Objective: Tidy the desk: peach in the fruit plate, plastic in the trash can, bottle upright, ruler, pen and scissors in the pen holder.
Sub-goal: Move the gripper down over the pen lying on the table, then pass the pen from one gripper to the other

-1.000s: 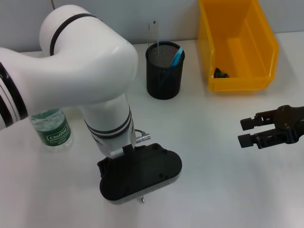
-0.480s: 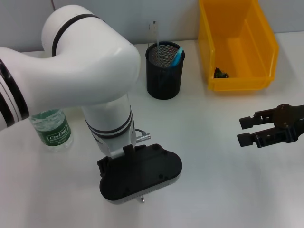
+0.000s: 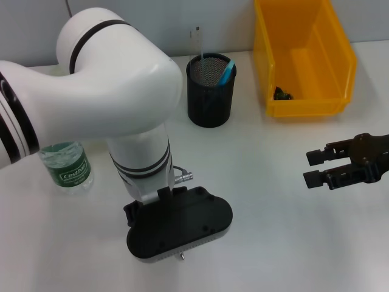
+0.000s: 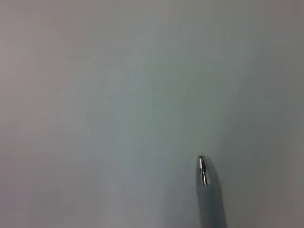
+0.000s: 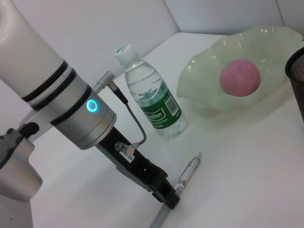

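White desk from the head view: pen holder (image 3: 210, 91) and trash can (image 3: 304, 58) at the back, right gripper (image 3: 313, 168) hovering idle, fingers widely parted. Left wrist view shows only the pen (image 4: 206, 190) tip, while the right wrist view has left gripper (image 5: 167, 197) closed around it (peach (image 5: 240, 77) sits in the fruit plate (image 5: 199, 76), bottle (image 5: 153, 102) upright). I'd lift straight up, swing past the bottle and drop tip-first inside the mesh rim, since there's open room between.

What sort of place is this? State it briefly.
Probably an office desk set up for a tidying test: a white table with a mesh pen holder, a yellow trash can and a water bottle.
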`<state>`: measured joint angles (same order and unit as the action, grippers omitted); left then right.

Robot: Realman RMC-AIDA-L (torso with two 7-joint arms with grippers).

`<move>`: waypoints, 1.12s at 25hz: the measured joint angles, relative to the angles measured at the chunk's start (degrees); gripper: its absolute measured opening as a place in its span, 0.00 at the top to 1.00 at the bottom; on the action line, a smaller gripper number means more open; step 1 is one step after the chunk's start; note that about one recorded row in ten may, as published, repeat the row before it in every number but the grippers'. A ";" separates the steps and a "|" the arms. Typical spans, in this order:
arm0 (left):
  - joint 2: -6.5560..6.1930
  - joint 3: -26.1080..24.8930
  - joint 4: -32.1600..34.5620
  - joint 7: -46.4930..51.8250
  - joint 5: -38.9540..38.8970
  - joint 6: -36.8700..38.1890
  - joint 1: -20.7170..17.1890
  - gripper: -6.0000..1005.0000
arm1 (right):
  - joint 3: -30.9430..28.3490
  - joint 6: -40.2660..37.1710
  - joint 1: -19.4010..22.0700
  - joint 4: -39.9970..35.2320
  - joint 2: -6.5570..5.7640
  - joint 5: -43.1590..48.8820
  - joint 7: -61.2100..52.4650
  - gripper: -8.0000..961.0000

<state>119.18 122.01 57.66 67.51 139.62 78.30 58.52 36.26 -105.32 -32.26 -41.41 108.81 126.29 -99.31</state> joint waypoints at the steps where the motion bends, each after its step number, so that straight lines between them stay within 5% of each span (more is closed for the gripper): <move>1: 0.00 0.00 0.00 0.00 0.00 0.00 0.00 0.74 | 0.02 0.02 0.00 0.01 0.00 0.00 0.00 0.20; 28: 0.00 -0.56 2.26 0.37 0.52 -0.87 -0.87 0.86 | -0.22 -0.25 -0.22 -0.40 0.07 0.21 0.12 0.20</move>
<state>119.18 121.44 59.92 67.88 140.14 77.44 57.65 36.04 -105.57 -32.47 -41.82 108.87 126.50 -99.20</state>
